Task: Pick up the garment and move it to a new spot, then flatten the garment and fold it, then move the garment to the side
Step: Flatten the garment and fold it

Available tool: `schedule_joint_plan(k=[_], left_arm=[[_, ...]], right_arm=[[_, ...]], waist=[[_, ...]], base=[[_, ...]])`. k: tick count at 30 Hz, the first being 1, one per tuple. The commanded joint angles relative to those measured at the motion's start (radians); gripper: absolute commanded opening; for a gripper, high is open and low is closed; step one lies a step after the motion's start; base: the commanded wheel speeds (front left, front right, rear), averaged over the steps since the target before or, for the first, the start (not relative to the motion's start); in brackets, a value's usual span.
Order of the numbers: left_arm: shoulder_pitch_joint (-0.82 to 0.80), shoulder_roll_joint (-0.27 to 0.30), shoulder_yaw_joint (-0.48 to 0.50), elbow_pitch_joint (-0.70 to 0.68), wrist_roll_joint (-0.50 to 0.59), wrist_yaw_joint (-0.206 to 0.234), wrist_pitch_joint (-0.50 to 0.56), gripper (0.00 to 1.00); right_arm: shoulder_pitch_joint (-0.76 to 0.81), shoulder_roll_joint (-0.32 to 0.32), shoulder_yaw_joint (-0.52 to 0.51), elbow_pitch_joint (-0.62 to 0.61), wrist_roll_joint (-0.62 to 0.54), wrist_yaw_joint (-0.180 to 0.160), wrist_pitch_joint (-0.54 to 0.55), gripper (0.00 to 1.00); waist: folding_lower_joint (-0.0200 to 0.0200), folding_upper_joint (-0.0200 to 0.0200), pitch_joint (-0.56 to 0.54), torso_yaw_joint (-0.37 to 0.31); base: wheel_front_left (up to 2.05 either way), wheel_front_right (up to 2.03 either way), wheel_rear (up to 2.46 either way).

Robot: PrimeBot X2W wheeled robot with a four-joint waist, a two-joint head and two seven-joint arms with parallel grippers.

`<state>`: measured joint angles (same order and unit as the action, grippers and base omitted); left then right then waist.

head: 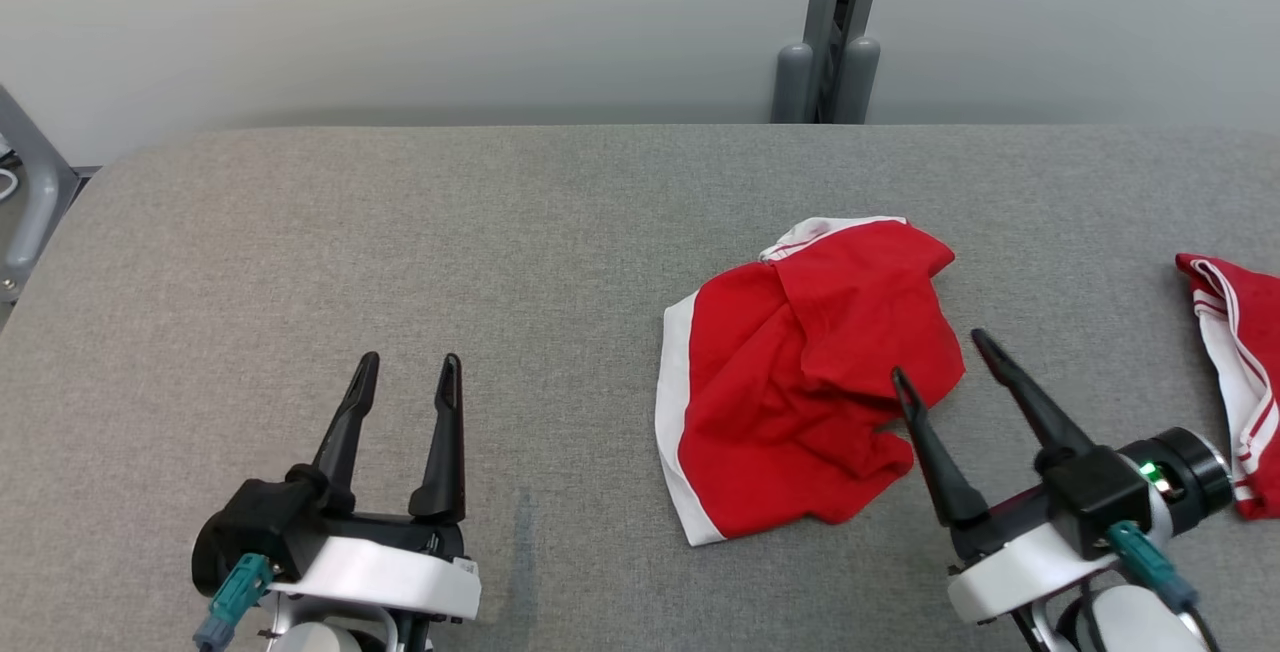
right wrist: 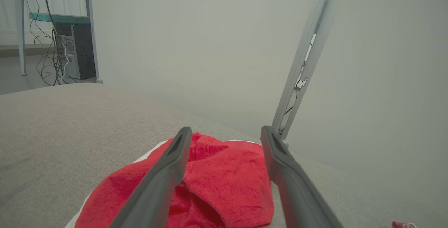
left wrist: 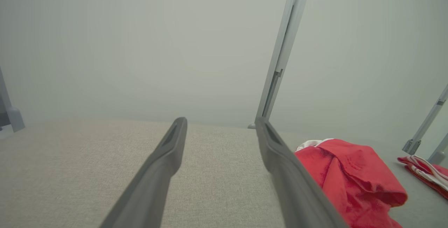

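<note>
A crumpled red garment (head: pixel 800 382) with white trim lies in a heap on the grey table (head: pixel 400 232), right of centre. My right gripper (head: pixel 940 357) hovers open at the heap's near right edge, its left finger over the red cloth, nothing held. The right wrist view looks along the open fingers (right wrist: pixel 164 172) onto the garment (right wrist: pixel 227 182). My left gripper (head: pixel 405 372) stands open over bare table at the lower left, well apart from the cloth. In the left wrist view the garment (left wrist: pixel 350 179) lies to the right of the gripper (left wrist: pixel 220 125).
A second red garment with white stripes (head: pixel 1235 362) lies at the table's right edge, also in the left wrist view (left wrist: pixel 425 170). A grey post (head: pixel 830 32) stands behind the table against the pale wall. A metal frame (head: pixel 30 192) is at the far left.
</note>
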<state>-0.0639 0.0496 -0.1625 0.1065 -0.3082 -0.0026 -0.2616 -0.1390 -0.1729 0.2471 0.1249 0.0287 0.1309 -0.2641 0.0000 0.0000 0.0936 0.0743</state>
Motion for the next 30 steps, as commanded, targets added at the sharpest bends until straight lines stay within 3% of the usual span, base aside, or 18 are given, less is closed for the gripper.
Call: schedule_joint_plan(k=[1, 14, 21, 22, 23, 24, 25, 30], left_arm=[[-0.004, 0.003, -0.002, 0.003, -0.001, 0.003, -0.003, 1.00], [-0.050, 0.003, -0.049, 0.025, -0.024, 0.004, -0.003, 1.00], [-0.052, 0.003, -0.063, 0.034, -0.031, 0.011, -0.003, 1.00], [-0.054, 0.003, -0.063, 0.035, -0.032, 0.010, -0.003, 1.00], [-0.055, 0.003, -0.064, 0.035, -0.033, 0.011, -0.003, 1.00], [-0.058, 0.003, -0.066, 0.036, -0.034, 0.011, -0.003, 1.00], [-0.059, 0.003, -0.067, 0.036, -0.035, 0.011, -0.003, 1.00], [-0.065, 0.003, -0.068, 0.038, -0.036, 0.014, -0.003, 1.00]], right_arm=[[-0.014, -0.009, 0.010, 0.014, -0.011, 0.000, 0.005, 1.00], [-0.145, -0.073, 0.140, 0.232, -0.058, 0.000, 0.045, 1.00], [-0.195, -0.068, 0.116, 0.332, -0.060, 0.000, 0.049, 1.00], [-0.199, -0.065, 0.111, 0.339, -0.057, 0.000, 0.051, 0.76], [-0.205, -0.065, 0.101, 0.349, -0.057, 0.000, 0.053, 0.38], [-0.209, -0.065, 0.095, 0.358, -0.059, 0.000, 0.055, 0.14], [-0.209, -0.063, 0.091, 0.364, -0.061, 0.000, 0.056, 0.00], [-0.220, -0.051, 0.066, 0.382, -0.054, 0.000, 0.049, 0.00]], waist=[[0.0000, 0.0000, 0.003, 0.002], [0.0000, 0.0000, 0.055, 0.072], [0.0000, 0.0000, 0.073, 0.113], [0.0000, 0.0000, 0.074, 0.116], [0.0000, 0.0000, 0.077, 0.118], [0.0000, 0.0000, 0.079, 0.121], [0.0000, 0.0000, 0.080, 0.124], [0.0000, 0.0000, 0.082, 0.129]], base=[[0.00, 0.00, 0.00], [0.00, 0.00, 0.00], [0.00, 0.00, 0.00], [0.00, 0.00, 0.00], [0.00, 0.00, 0.00], [0.00, 0.00, 0.00], [0.00, 0.00, 0.00], [0.00, 0.00, 0.00]])
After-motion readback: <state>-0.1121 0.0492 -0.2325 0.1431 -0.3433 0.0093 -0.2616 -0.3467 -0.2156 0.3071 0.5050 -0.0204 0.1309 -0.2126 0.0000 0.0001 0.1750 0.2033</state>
